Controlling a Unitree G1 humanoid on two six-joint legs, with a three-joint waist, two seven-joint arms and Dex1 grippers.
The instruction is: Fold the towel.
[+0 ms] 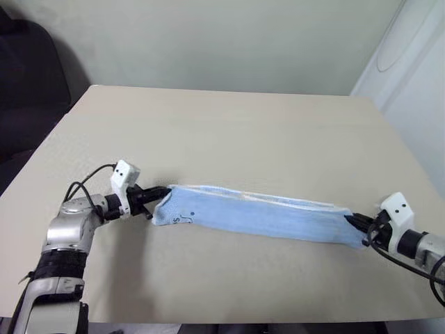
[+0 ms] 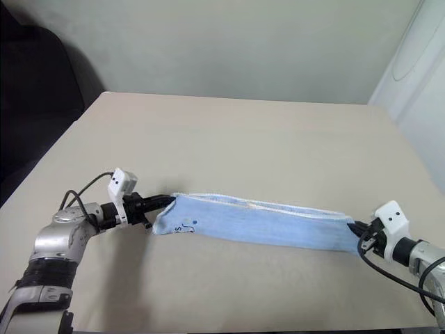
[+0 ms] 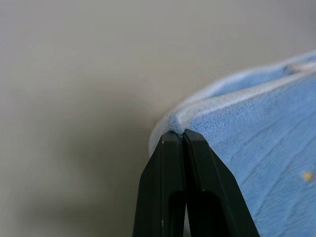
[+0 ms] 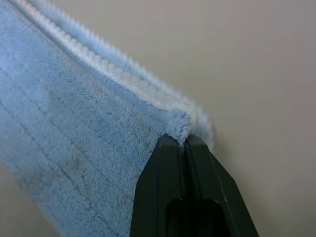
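Observation:
The light blue towel (image 1: 257, 216) hangs stretched in a long narrow band between my two grippers, low over the beige table (image 1: 229, 132). My left gripper (image 1: 161, 194) is shut on its left end, where a small dark printed mark shows near the corner. My right gripper (image 1: 353, 223) is shut on the right end. In the left wrist view the black fingers (image 3: 170, 187) pinch a white-trimmed corner of the towel (image 3: 256, 148). In the right wrist view the fingers (image 4: 170, 192) clamp the towel's (image 4: 84, 143) trimmed edge.
The table's left edge (image 1: 42, 149) drops off to a dark area with a black chair (image 1: 28, 76). A white panel (image 1: 417, 76) stands past the table's right side. A pale wall lies behind.

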